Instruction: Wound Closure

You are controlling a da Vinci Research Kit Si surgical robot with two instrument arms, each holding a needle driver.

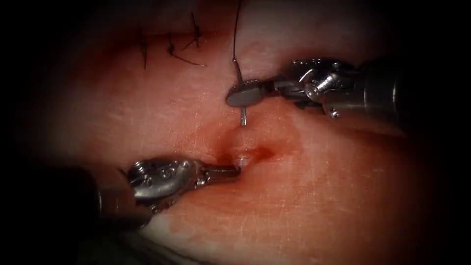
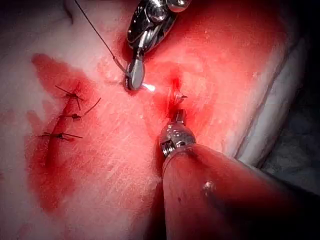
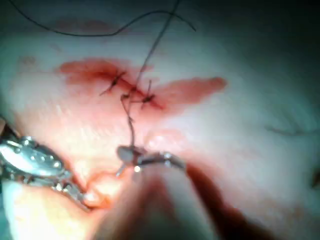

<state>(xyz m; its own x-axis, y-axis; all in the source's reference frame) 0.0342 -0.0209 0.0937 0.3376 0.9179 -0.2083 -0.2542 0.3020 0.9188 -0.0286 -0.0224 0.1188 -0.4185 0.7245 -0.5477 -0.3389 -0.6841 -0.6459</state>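
Note:
My right tool reaches in from the right and is shut on the curved needle near its thread end. Below the jaws the needle stands almost upright, with its point sunk in the tissue just above the open part of the cut. The dark thread runs up from the needle's tail. My left tool comes from the lower left, its jaws shut on a pale lip of tissue at the cut's lower edge. The left wrist view shows both tools, right and left, either side of the cut.
Three knotted stitches with short cut ends close the far left part of the cut. Red fluid stains the tissue around them. Slack thread loops over the tissue beyond the stitches. The tissue's pale edge drops off close behind the left tool.

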